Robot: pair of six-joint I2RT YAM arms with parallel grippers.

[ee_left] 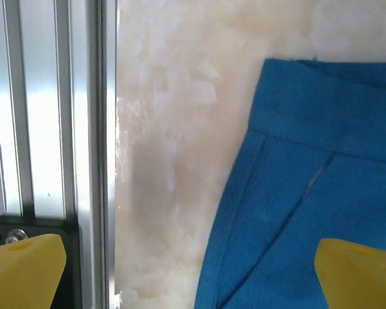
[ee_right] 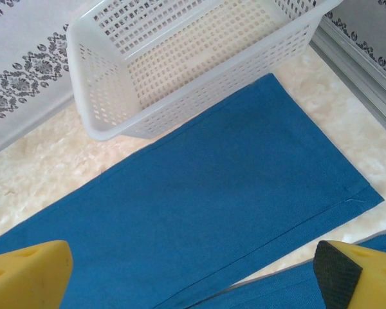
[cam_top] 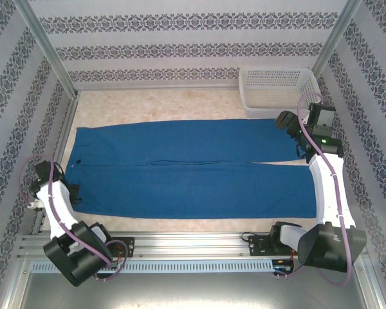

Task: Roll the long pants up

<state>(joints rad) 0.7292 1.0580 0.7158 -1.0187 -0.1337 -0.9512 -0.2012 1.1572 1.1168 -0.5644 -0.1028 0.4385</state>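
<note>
Under spread right claw [ee_right: 192,280], long pants [cam_top: 193,168] hem, waistband under spread left claw [ee_left: 193,275]

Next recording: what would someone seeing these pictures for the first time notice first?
The long pants stand out first: royal-blue, laid flat across the table, waistband on the left, hems on the right. A white mesh basket sits at the far right, next to the far leg. The left gripper is open at the waistband end, and the right gripper is open above the far leg's hem.
</note>
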